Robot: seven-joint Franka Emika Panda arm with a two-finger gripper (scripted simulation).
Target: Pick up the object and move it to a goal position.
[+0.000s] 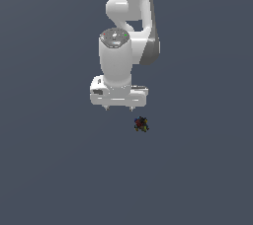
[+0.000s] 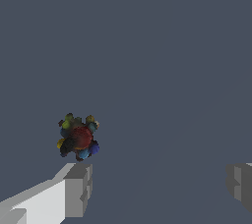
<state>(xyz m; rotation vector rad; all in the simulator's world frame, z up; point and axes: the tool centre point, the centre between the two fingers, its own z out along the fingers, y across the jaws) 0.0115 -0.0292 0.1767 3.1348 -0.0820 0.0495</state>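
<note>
There's the object, a small dark lumpy clump, sitting on the flat grey surface. In my wrist view the object shows a red bulge at its centre, ringed with little knobs of yellow, green and blue over a blackish core. It's resting free, nothing touching it. From the exterior view it lies a little below my claw and off toward the exterior view's right.

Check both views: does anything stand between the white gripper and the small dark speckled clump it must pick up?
Nothing visible does. The small dark clump speckled red, yellow, green and blue lies alone on the plain grey floor, offset toward the exterior view's right of the open white gripper. No goal marker shows.
</note>
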